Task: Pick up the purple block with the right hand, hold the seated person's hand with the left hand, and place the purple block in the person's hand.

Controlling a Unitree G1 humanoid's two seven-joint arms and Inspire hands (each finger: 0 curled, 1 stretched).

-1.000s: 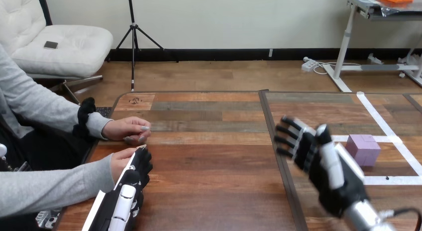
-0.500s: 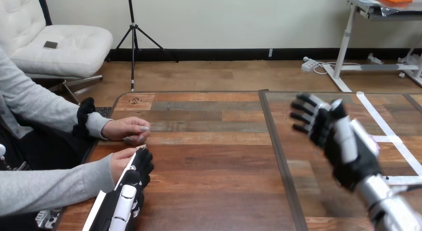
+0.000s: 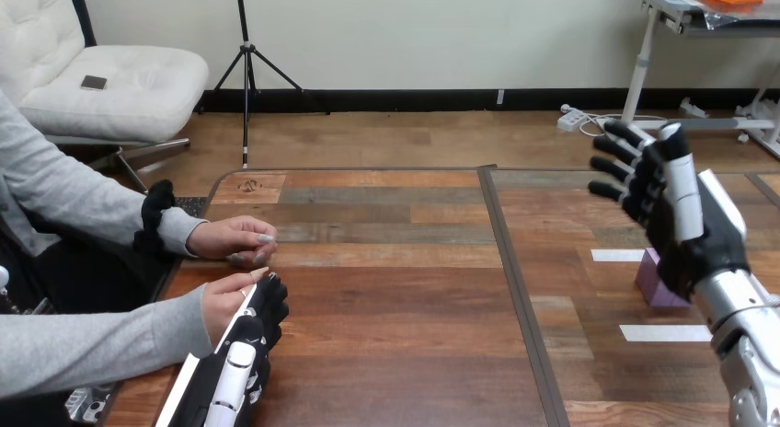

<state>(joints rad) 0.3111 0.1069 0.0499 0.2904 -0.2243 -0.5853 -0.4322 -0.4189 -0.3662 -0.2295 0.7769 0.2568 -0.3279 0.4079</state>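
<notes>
Poised high over the wooden table [image 3: 395, 298], spreads the right hand [image 3: 685, 215] wide: fingers [image 3: 618, 160] straight and fanned apart, thumb upright beside them, nothing in their grasp.

Finds the purple block [image 3: 655, 284] well below those fingertips, down by the heel of the hand, standing on the tabletop. Shows only in part, since the palm and wrist stand in front of the rest. Looks pale lilac, matte and flat-faced, with a squared lower corner; cannot tell more of its shape than that.

Flanks the block with two strips of white tape stuck flat on the wood: a short strip [image 3: 618, 255] just beyond it, under the spread fingers, and a longer strip [image 3: 664, 332] nearer than it, level with the forearm.

Runs in lengthwise planks of mixed brown, reddish and grey, split by a dark seam [image 3: 515, 289] between the two hands.

Holds the left hand [image 3: 241, 353] above the table well apart from the right fingers, its tip against the person's nearer hand [image 3: 223, 303]; cannot tell whether it grips or merely touches. Lays the person's farther hand [image 3: 235, 238] loosely closed on the wood just beyond, apart from both robot hands.
</notes>
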